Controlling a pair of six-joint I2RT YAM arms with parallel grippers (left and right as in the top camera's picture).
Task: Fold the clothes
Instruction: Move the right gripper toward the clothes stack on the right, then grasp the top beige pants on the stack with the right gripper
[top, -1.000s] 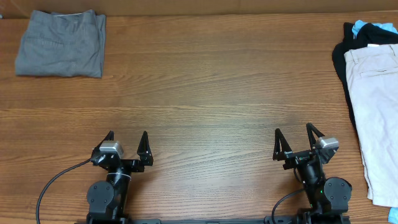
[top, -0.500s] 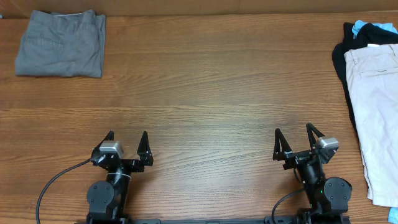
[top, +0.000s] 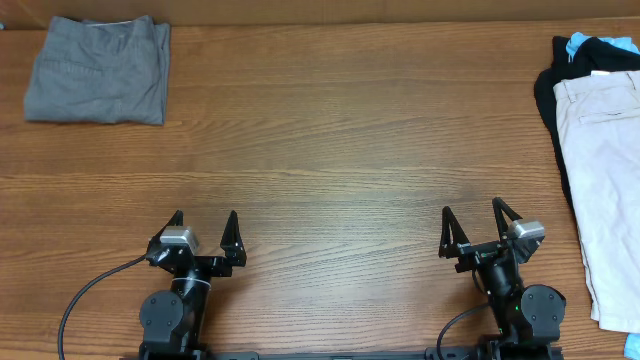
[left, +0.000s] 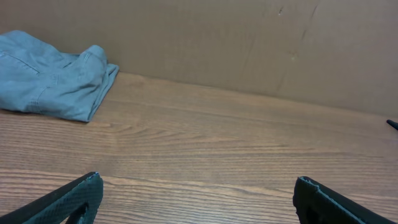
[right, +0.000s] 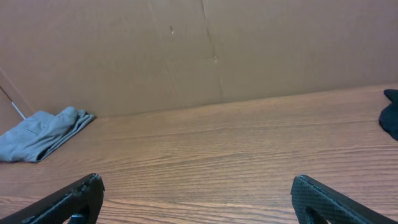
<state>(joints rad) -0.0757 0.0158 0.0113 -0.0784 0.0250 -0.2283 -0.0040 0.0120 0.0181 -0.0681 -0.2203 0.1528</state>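
Observation:
Light beige khaki shorts (top: 608, 180) lie spread at the table's right edge, on top of a black garment (top: 553, 95) with a bit of blue cloth (top: 578, 43) at its far end. Folded grey shorts (top: 100, 70) lie at the far left corner and also show in the left wrist view (left: 50, 84) and the right wrist view (right: 43, 134). My left gripper (top: 205, 222) is open and empty near the front edge. My right gripper (top: 472, 215) is open and empty, left of the khaki shorts.
The wooden table (top: 340, 150) is backed by a brown cardboard wall (left: 249, 43). A black cable (top: 85, 295) runs from the left gripper to the front left.

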